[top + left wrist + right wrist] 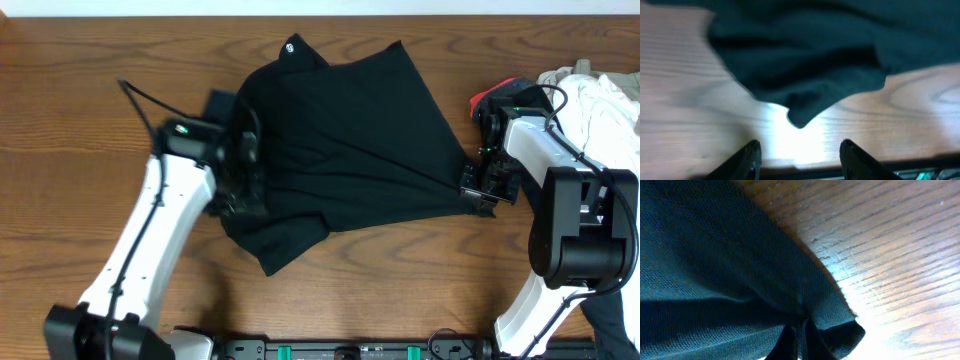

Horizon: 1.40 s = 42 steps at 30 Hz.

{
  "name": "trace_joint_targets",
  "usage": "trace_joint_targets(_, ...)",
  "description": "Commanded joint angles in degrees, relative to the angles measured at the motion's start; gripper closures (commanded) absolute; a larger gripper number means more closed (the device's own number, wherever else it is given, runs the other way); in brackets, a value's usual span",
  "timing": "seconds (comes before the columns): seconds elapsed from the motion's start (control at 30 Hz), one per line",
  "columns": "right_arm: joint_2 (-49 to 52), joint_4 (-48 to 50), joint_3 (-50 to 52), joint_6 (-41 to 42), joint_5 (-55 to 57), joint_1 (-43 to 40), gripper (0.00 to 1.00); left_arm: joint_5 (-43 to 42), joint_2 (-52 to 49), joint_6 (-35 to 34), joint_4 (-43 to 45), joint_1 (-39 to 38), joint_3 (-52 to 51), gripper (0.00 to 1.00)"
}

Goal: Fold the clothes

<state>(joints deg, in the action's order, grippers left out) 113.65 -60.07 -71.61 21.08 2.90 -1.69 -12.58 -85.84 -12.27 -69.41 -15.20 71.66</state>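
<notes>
R tool (478, 190) pinches black tee (350, 130) at its edge; L tool (800, 150) wide, empty, near opp. edge.

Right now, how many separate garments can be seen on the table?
3. A black T-shirt is spread at the centre. A white garment is bunched at the far right edge. A red-edged black one lies beside it, toward the centre. Others may be hidden in that pile.
</notes>
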Motion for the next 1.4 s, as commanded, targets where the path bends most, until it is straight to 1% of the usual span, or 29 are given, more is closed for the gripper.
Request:
trace_joint_targets(0.0, 1.3, 0.5, -0.7, -1.5, 1.6, -0.2, 0.99, -6.4, 0.0, -2.2, 2.5, -2.5, -6.3, 0.47)
trace_joint_targets(0.17, 1.3, 0.5, -0.7, -1.5, 1.6, -0.2, 0.99, -9.1, 0.0, -8.1, 7.7, -6.2, -15.1, 0.48)
trace_joint_targets(0.23, 1.3, 0.6, -0.7, -1.5, 1.6, -0.2, 0.99, -9.1, 0.0, -11.6, 11.1, -7.1, -18.7, 0.56)
trace_joint_targets(0.27, 1.3, 0.6, -0.7, -1.5, 1.6, -0.2, 0.99, -9.1, 0.0, -14.1, 14.1, -7.3, -21.2, 0.62)
trace_joint_targets(0.3, 1.3, 0.6, -0.7, -1.5, 1.6, -0.2, 0.99, -9.0, 0.0, -15.5, 16.9, -7.2, -23.2, 0.72)
trace_joint_targets(0.4, 1.3, 0.5, -0.7, -1.5, 1.5, -0.2, 0.99, -8.6, 0.0, -18.0, 24.1, -6.8, -27.4, 0.85)
trace_joint_targets(0.47, 1.3, 0.5, -0.7, -1.8, 1.5, -0.2, 0.99, -7.1, 0.0, -19.8, 27.8, -6.7, -29.1, 0.89)
trace_joint_targets(0.57, 1.3, 0.5, -0.7, -1.9, 1.1, -0.2, 0.99, -5.4, -0.4, -20.0, 29.6, -6.7, -29.9, 0.91)
trace_joint_targets(0.67, 1.3, 0.5, -0.7, -1.9, 1.2, -0.2, 0.99, -5.4, -2.3, -20.0, 29.2, -6.7, -30.3, 0.94)
trace_joint_targets(0.83, 1.3, 0.5, -0.7, -1.9, 1.1, -0.2, 0.99, -7.0, -7.5, -20.0, 30.1, -6.2, -30.6, 0.94)
trace_joint_targets(0.9, 1.3, 0.4, -0.7, -1.9, 1.1, -0.2, 0.99, -8.9, -9.6, -19.9, 30.2, -5.4, -30.6, 0.94)
trace_joint_targets(0.97, 1.3, 0.3, -0.7, -1.9, 1.1, -0.2, 0.99, -12.7, -11.2, -18.9, 29.2, -4.3, -30.6, 0.94)
trace_joint_targets(1.07, 1.3, 0.0, -0.7, -1.9, 1.1, -0.2, 0.99, -17.8, -12.2, -16.0, 25.1, -4.0, -30.6, 0.94)
trace_joint_targets(1.2, 1.3, 0.1, -0.7, -1.9, 1.2, -0.2, 0.99, -21.0, -11.8, -12.0, 17.3, -4.9, -30.6, 0.94)
trace_joint_targets(1.37, 1.3, 1.1, -0.7, -2.1, 2.1, -0.7, 0.99, -21.7, -9.9, -8.2, 9.6, -7.6, -30.6, 0.94)
